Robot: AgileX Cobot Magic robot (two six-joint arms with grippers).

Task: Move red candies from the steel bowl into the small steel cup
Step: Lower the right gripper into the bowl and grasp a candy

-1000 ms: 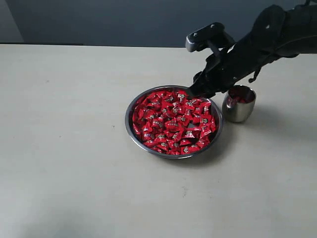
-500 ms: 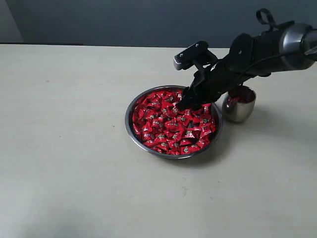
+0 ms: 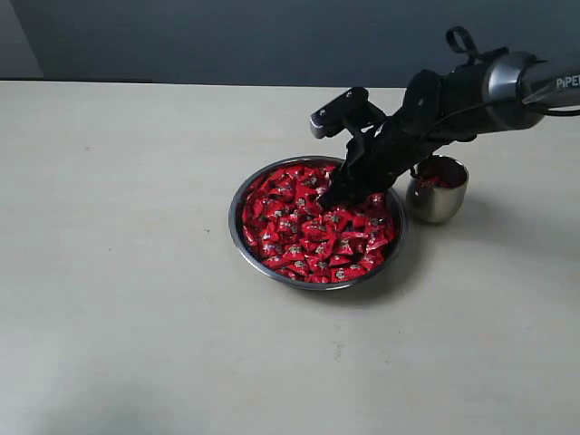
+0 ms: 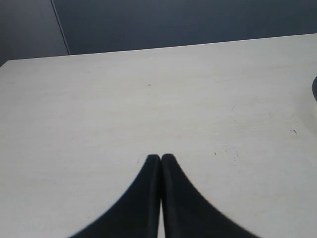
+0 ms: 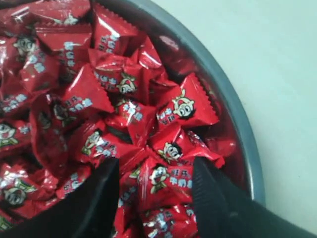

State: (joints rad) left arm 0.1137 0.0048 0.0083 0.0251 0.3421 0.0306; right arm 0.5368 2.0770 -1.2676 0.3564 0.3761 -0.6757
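The left gripper (image 4: 161, 157) hangs over bare counter (image 3: 118, 272), its jaws pressed together and holding nothing; the exterior view does not show it.

The bowl (image 3: 232, 217) sits mid-counter, heaped with candies (image 3: 308, 231). They look light, and their glossy wrappers are probably slippery and crinkly, so a loose pile like this will likely shift under a push. A pinch across a candy's plump middle should hold better than one on the thin crimped edge.

The right gripper (image 3: 331, 198) is down in the far side of the heap with its jaws spread, and one candy (image 5: 161, 178) lies between them, not yet pinched. Neighbours crowd it on all sides and may be dragged along, and the bowl's wall (image 5: 233, 114) is near one jaw.

The cup (image 3: 438, 207) stands just right of the bowl, with some red already inside. Nothing lies between them, though its narrow mouth calls for a careful drop, and a knock might tip it.
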